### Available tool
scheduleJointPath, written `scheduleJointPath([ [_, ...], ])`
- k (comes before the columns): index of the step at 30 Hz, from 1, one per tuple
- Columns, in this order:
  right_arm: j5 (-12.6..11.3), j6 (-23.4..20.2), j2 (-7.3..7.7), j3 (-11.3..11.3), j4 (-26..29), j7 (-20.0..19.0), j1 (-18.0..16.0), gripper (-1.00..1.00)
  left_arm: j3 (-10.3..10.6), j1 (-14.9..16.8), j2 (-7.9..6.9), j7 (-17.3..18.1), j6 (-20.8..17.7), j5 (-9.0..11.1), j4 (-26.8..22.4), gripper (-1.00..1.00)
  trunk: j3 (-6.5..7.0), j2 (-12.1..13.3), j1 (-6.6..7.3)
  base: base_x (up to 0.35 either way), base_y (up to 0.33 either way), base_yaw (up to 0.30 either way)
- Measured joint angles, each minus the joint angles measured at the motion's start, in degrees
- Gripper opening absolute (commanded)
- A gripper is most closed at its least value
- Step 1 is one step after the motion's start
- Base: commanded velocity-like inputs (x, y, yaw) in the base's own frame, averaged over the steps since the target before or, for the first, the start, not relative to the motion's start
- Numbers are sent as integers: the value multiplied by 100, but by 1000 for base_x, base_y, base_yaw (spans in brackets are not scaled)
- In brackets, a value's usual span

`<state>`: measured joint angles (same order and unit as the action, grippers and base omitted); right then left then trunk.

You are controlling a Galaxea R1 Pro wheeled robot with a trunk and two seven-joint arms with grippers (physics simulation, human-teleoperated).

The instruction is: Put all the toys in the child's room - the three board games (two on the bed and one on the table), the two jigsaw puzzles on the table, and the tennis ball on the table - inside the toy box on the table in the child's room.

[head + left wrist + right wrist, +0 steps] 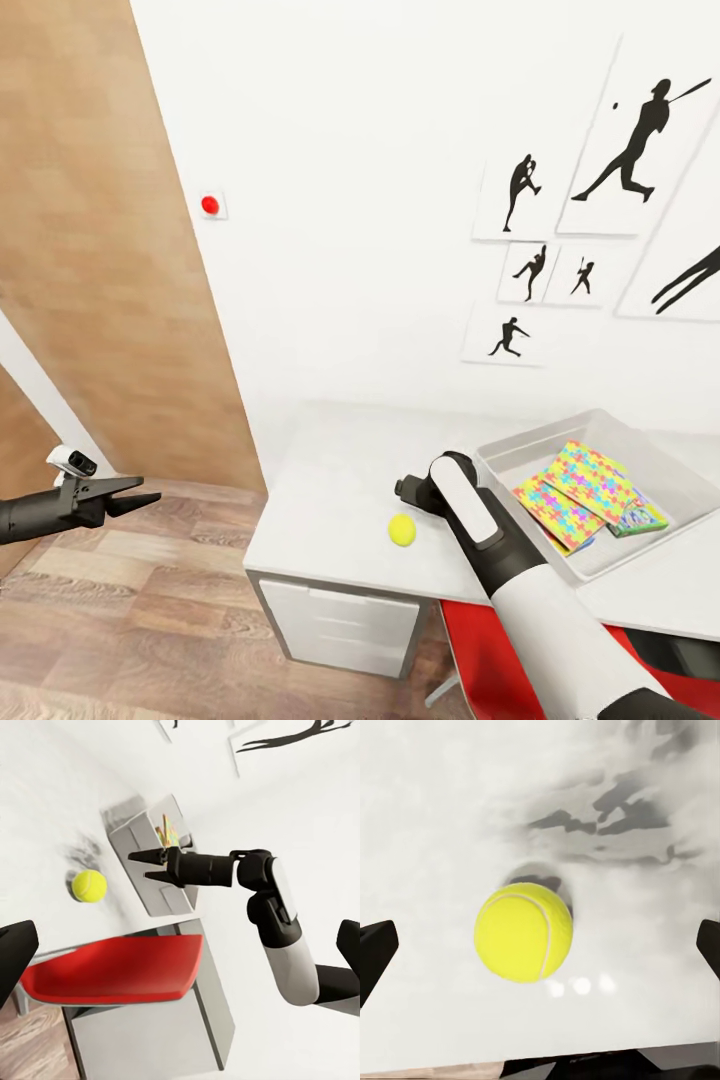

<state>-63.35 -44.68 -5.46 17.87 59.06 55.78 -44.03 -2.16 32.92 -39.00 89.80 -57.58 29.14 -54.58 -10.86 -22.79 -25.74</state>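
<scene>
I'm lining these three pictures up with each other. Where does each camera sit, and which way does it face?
Head view: on the robot's head, looking down over the white table, tennis ball and toy box; both arms show, left gripper open.
Left wrist view: on the left arm, facing across at the right gripper, ball and red chair.
Right wrist view: on the right arm, looking at the ball on the table; finger edges show.
All three share the ball.

right claw (pixel 145 865) behind its wrist
</scene>
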Motion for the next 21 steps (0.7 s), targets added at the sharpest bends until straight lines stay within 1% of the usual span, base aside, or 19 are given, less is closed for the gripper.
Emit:
scheduleJointPath([
  [5,5,2,0,-1,-80,-2,-1,100,0,0,0,0,1,1,1,100,-47,0,-1,29,55,0],
  [21,7,3,14,-3,-109,-7,-2,100,0,0,0,0,0,1,2,100,-198,0,-1,2,3,0],
])
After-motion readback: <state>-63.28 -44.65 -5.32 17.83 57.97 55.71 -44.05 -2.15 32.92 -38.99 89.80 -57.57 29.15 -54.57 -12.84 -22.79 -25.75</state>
